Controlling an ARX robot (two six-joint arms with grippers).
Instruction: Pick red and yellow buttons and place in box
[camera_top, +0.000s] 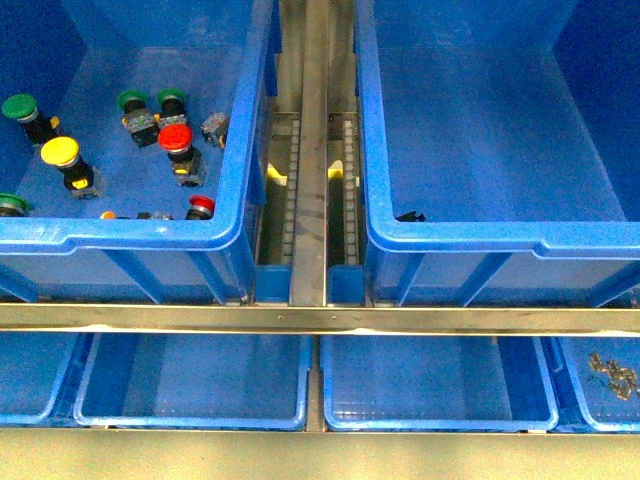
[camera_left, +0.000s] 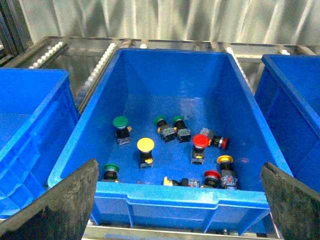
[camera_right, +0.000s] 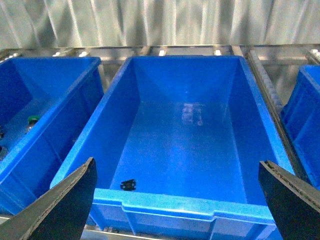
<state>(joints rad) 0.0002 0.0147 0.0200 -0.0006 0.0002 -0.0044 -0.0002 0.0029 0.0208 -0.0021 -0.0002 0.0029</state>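
Nothing picked yet: left end effector (camera_left: 180, 167) and right end effector (camera_right: 177, 167) gape wide, empty; left should drop onto the red button (camera_left: 200, 141) near the yellow button (camera_left: 145, 145).

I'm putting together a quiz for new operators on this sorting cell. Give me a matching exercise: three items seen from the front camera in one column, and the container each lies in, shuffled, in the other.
Things
1. yellow-capped button
2. black fleck
3. small metal parts

Places
a. lower-right shallow tray
b. left large bin
c. right large bin

Pairs: 1-b, 2-c, 3-a.
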